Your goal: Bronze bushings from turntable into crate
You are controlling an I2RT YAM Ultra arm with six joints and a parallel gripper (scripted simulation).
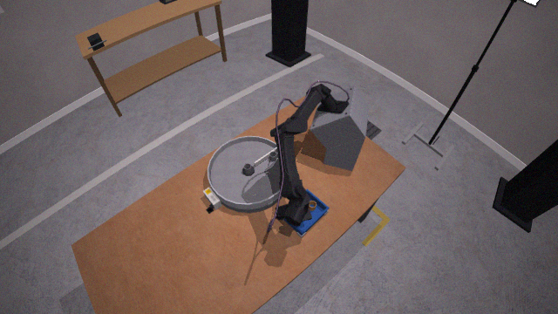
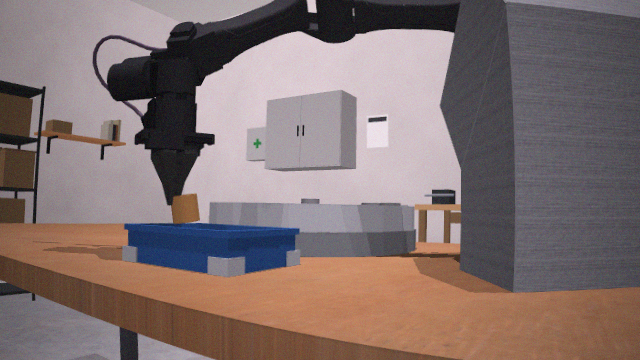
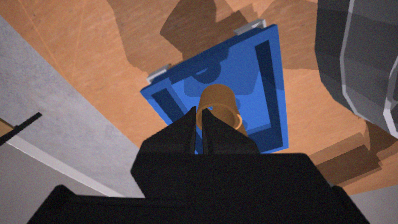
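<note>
Left of centre in the exterior view, the gripper (image 1: 305,215) (image 2: 172,202) (image 3: 199,111), fingers nearly together, pinches a tilted bronze bushing (image 1: 312,203) (image 2: 185,208) (image 3: 217,96) above the blue crate (image 1: 323,210) (image 2: 180,250) (image 3: 282,90).

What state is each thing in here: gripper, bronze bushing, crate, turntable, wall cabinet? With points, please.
Gripper (image 1: 306,215) (image 2: 173,202) (image 3: 199,111): shut on the bushing's wall.
Bronze bushing (image 1: 312,202) (image 2: 185,209) (image 3: 217,94): held, slightly tilted, above the crate.
Crate (image 1: 323,209) (image 2: 175,250) (image 3: 283,90): upright, open-topped.
Turntable (image 1: 212,174) (image 2: 320,217) (image 3: 330,55): level; cannot tell whether it is turning.
Wall cabinet (image 2: 283,135): doors closed.
</note>
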